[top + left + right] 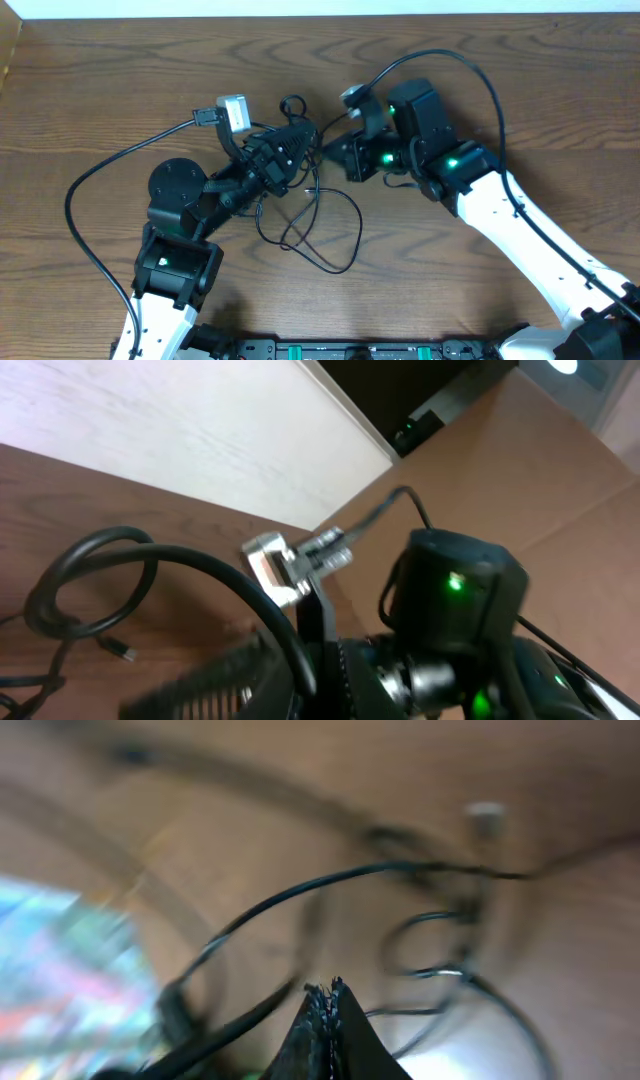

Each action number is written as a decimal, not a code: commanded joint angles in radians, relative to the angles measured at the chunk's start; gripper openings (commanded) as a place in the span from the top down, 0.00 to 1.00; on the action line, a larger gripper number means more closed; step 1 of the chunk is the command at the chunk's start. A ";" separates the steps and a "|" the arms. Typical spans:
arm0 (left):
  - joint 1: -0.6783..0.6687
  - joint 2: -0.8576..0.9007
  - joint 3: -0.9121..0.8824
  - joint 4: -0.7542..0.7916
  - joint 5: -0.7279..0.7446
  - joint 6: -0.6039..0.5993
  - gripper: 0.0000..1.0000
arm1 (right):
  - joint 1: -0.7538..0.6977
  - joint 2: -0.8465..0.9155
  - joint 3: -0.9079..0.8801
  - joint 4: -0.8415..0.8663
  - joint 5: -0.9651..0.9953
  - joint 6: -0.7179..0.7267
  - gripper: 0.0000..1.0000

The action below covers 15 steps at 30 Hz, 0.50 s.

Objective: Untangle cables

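Thin black cables [318, 225] hang looped together above the wooden table between the two arms, with a small loop [292, 103] at the far side. My left gripper [298, 148] sits over the tangle; in the left wrist view its blurred fingers [300, 665] are closed round a black cable whose loop [90, 580] curls up to the left. My right gripper [326, 152] faces it, nearly touching. In the right wrist view its fingertips [328, 992] are pressed together, and a blurred black cable [230, 1030] runs up to them from the lower left. No white cable shows.
A small plug end [120, 652] hangs in the air by the loop. The right arm's wrist with a green light [455, 585] and its white camera [275, 565] stand close in front of my left gripper. Thick camera cords [110, 170] arc over the table.
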 commanded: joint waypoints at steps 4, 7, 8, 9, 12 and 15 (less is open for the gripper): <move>0.002 -0.006 0.008 -0.056 0.066 0.027 0.85 | -0.091 0.001 0.001 -0.049 0.230 0.081 0.99; 0.002 -0.004 0.008 -0.107 0.065 0.064 0.85 | -0.120 0.001 0.001 -0.106 0.230 0.081 0.99; 0.002 -0.001 0.008 -0.116 0.065 0.073 0.85 | -0.130 0.001 0.001 -0.133 0.230 0.082 0.99; 0.002 0.003 0.008 -0.123 0.065 0.073 0.86 | -0.137 0.001 0.001 -0.156 0.230 0.085 0.99; 0.002 0.028 0.008 -0.135 0.066 0.073 0.90 | -0.161 0.001 0.001 -0.252 0.230 0.128 0.99; 0.002 0.050 0.008 -0.135 0.065 0.073 0.92 | -0.182 0.000 0.001 -0.319 0.209 0.152 0.99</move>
